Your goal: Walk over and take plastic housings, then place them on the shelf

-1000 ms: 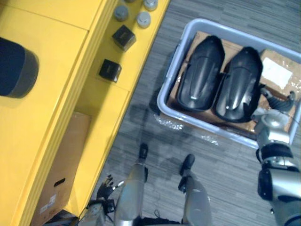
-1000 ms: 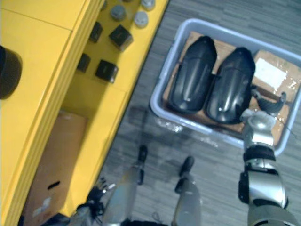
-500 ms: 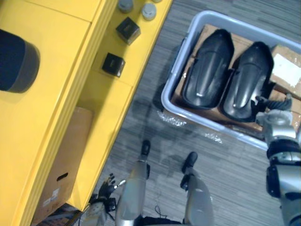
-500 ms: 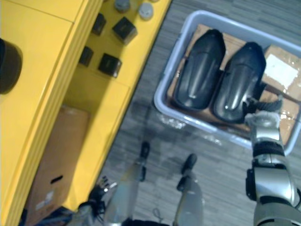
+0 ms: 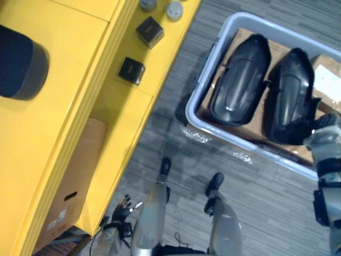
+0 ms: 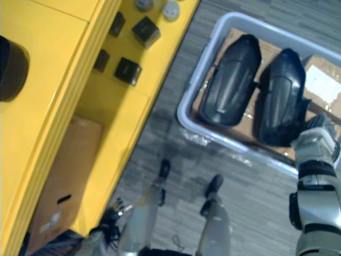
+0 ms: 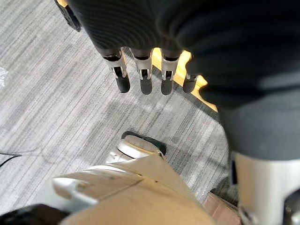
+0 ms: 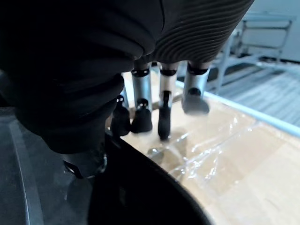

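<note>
Two black plastic housings lie side by side on cardboard in a grey bin on the floor: the left housing and the right housing. My right hand is at the near end of the right housing. In the right wrist view its fingers curl down over the rim of that housing, tips against the cardboard. My left hand hangs low beside the yellow shelf, and its fingers are straight and hold nothing.
The yellow shelf runs along the left and carries four black boxes, grey caps and a dark rounded object. A cardboard box sits under the shelf. Grey floor lies between shelf and bin.
My right hand's fingers, spread over the cardboard a second ago, have curled down onto the near end of the right housing. The camera has shifted a little. The left hand is unchanged.
</note>
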Controlling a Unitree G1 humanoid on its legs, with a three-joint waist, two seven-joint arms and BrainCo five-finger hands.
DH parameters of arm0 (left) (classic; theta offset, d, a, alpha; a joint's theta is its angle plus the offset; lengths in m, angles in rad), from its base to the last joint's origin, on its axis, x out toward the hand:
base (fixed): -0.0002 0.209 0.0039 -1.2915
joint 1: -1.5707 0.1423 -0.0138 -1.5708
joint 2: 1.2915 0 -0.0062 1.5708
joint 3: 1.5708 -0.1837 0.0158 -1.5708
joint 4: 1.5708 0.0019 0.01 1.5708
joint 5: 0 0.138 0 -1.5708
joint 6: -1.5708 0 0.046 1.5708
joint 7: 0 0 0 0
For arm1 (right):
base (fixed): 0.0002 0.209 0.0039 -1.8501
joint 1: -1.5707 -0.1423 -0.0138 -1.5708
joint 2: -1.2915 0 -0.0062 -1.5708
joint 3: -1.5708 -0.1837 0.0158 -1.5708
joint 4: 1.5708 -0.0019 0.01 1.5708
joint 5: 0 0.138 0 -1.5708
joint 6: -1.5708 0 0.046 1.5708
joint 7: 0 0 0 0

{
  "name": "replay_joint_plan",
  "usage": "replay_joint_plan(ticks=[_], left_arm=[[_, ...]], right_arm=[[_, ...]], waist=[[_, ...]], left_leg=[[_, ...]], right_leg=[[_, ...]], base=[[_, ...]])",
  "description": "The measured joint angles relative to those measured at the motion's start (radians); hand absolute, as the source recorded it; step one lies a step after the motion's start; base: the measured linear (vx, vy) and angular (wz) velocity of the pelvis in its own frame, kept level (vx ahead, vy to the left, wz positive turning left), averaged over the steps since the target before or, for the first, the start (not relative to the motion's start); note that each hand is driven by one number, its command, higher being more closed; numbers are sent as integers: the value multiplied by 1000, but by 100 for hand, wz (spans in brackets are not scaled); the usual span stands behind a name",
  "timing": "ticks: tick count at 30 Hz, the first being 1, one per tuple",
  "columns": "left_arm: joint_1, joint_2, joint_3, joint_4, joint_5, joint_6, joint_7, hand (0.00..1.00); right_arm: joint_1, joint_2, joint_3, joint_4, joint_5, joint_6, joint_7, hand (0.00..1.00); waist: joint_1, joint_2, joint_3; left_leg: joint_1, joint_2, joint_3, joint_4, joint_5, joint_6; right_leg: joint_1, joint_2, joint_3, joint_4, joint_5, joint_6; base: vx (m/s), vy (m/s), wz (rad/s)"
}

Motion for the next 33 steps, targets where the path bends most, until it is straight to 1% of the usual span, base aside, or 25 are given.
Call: replay_joint_plan(ticks=[2, 5, 9, 12, 14, 15, 16, 17, 19, 20, 21, 22, 23, 25, 26, 27, 29, 30, 32, 33], left_arm=[[0, 0, 0, -10, -1, -1, 1, 0], [0, -1, 0, -28, 0, -1, 24, 0], [0, -3, 1, -71, 0, -16, 29, 0], [-1, -4, 2, -105, 0, -22, 28, 0], [1, -3, 6, -139, 0, -22, 27, 0], [3, -1, 10, -151, 0, -22, 26, 0], [7, 3, 21, -173, 0, -20, 20, 0], [11, 7, 28, -188, 0, -19, 19, 0], [27, 32, 40, -248, 2, -18, 18, 0], [32, 39, 41, -262, 2, -17, 18, 0], [40, 49, 47, -290, 2, -10, 19, 0], [42, 55, 49, -309, 1, 3, 19, 0], [44, 57, 50, -322, 1, 7, 19, 0], [63, 57, 62, -392, 0, 37, 22, 0], [74, 51, 75, -440, 0, 52, 24, 0], [79, 49, 80, -467, 0, 61, 24, 0], [100, 44, 101, -603, 0, 118, 30, 0], [107, 38, 109, -640, 0, 131, 30, 0], [110, 27, 118, -773, -4, 200, 29, 0], [110, 28, 118, -791, -5, 211, 28, 0]], right_arm=[[0, 0, -1, 4, -23, 22, -6, 100], [2, 0, -2, 6, -23, 39, -34, 100], [23, 2, -32, 4, -20, 38, -83, 100], [59, 4, -50, -28, -19, 25, -112, 100], [106, 13, -60, -75, -18, 9, -136, 100], [116, 21, -71, -90, -18, 5, -137, 100], [143, 38, -77, -121, -18, -3, -141, 100], [158, 49, -83, -137, -18, -7, -146, 100], [225, 92, -110, -205, -5, -26, -173, 100], [240, 100, -110, -217, 2, -28, -180, 100], [279, 118, -110, -245, 3, -30, -196, 100], [305, 131, -113, -264, 14, -33, -208, 100], [323, 143, -117, -282, 22, -36, -219, 100], [390, 199, -159, -347, 24, -39, -261, 100], [434, 218, -177, -378, 27, -39, -285, 100], [458, 227, -189, -397, 29, -39, -292, 100], [519, 268, -231, -473, 40, -39, -335, 100], [530, 277, -237, -495, 40, -39, -342, 100], [573, 306, -251, -593, 36, -40, -364, 100], [579, 315, -252, -611, 34, -42, -370, 100]], waist=[[1, 0, 0], [1, 0, 0], [-1, -3, -1], [-5, -18, -1], [-8, -41, -5], [-11, -48, -3], [-14, -67, -5], [-15, -77, -9], [-18, -111, -19], [-19, -119, -25], [-20, -137, -45], [-21, -146, -58], [-22, -151, -65], [-25, -167, -111], [-29, -168, -145], [-29, -169, -162], [-32, -169, -225], [-34, -168, -241], [-50, -162, -283], [-54, -162, -292]], left_leg=[[2, 0, -2, -7, 4, -1], [5, 0, -1, -8, 5, 0], [36, 1, -1, -49, 25, -1], [71, 6, 1, -79, 35, -6], [106, 12, 6, -108, 40, -8], [118, 13, 6, -114, 40, -8], [143, 18, 10, -133, 45, -10], [153, 20, 12, -142, 47, -11], [200, 31, 18, -175, 50, -15], [210, 33, 20, -183, 50, -15], [233, 40, 34, -209, 49, -14], [251, 43, 45, -226, 48, -11], [266, 49, 64, -236, 49, -9], [301, 54, 86, -257, 53, -14], [320, 55, 87, -274, 54, -14], [334, 54, 89, -279, 54, -14], [374, 53, 114, -296, 54, -14], [385, 52, 116, -302, 54, -14], [418, 51, 140, -302, 54, -14], [424, 51, 140, -302, 54, -14]], right_leg=[[0, 0, -2, 0, -1, -1], [3, 0, -1, 1, -1, -2], [16, -2, -1, 0, -2, -4], [38, 2, 0, -6, -4, -6], [64, 6, 1, -15, -4, -5], [75, 8, 1, -21, -4, -5], [95, 12, 1, -33, -3, -3], [102, 15, 1, -35, -2, -1], [144, 25, 3, -53, -1, -1], [153, 27, 3, -59, -1, -1], [168, 32, 5, -72, -3, -2], [182, 34, 5, -83, -3, -1], [193, 35, 5, -88, -3, -1], [218, 37, 6, -101, -4, 1], [232, 38, 6, -106, -4, 1], [239, 38, 6, -110, -4, 1], [276, 36, 6, -125, -3, 2], [286, 36, 6, -130, -2, 3], [327, 30, 5, -142, 2, 9], [336, 30, 5, -144, 3, 11]], base=[[-2, -7, 2], [0, 0, 0], [0, 0, 0], [0, 0, 0], [0, 0, 0], [28, -31, -4], [39, -31, -4], [59, -47, -5], [75, -50, -6], [77, -47, -10], [91, -39, -8], [104, -33, -9], [113, -18, -7], [128, -7, -7], [141, 5, -1], [170, 16, 2], [151, 16, -2], [130, 10, 2], [96, 22, 10], [51, 20, 2]])
